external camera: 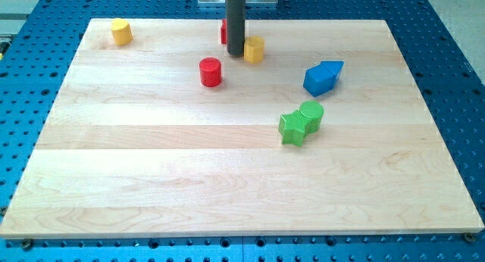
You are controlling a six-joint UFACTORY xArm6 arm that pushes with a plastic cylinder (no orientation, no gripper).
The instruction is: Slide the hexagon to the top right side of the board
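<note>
A yellow block (254, 48) that looks like the hexagon sits near the top middle of the wooden board (151, 179). My tip (235, 54) rests on the board just to its left, touching or nearly touching it. A second yellow block (121, 31) sits at the top left corner; its shape is unclear. A red block (223, 32) is mostly hidden behind the rod at the top edge.
A red cylinder (211, 71) stands just below and left of my tip. Two blue blocks, a cube (317, 81) and a triangle (332, 67), touch at the right. A green star (292, 129) and a green cylinder (311, 113) touch near the middle right.
</note>
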